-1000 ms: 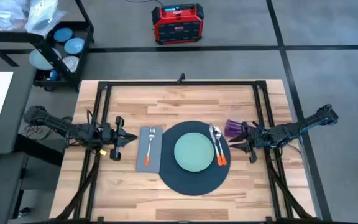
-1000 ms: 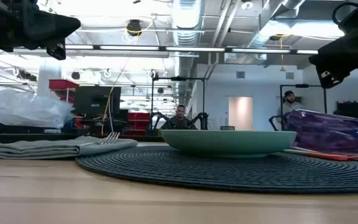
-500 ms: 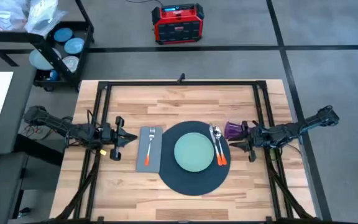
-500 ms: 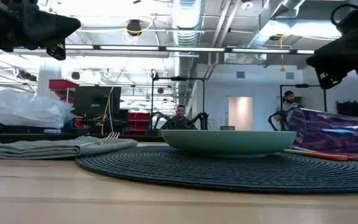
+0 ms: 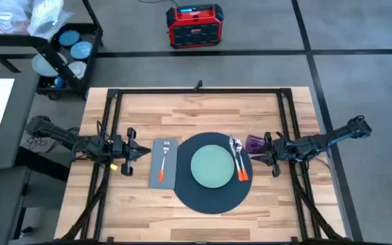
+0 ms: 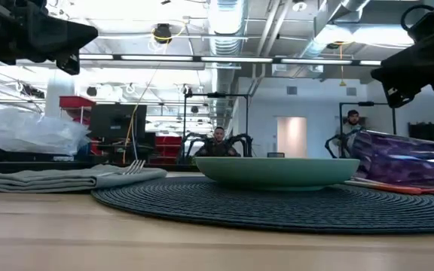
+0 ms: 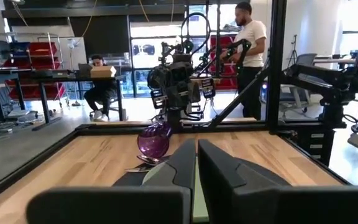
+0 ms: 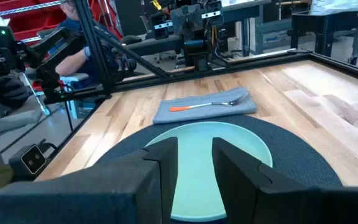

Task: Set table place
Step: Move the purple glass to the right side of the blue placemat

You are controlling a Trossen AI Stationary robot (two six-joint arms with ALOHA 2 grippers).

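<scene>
The table (image 5: pixel 203 102) carries the dark mat (image 5: pixel 213 172) at its middle, the green plate (image 5: pixel 214 167) on it, the purple cup (image 5: pixel 254 143) at two o'clock by my right gripper (image 5: pixel 262 157), fingers slightly apart, while my left gripper (image 5: pixel 143 151) waits at nine o'clock, nearly closed.

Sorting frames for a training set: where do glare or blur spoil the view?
Low view: bright ceiling lights wash out the top; the near edge of the light wooden table is soft. Left wrist view: windows glare behind the translucent purple cup; the left claw up close is blurred. High view: even light, no glare.
</scene>
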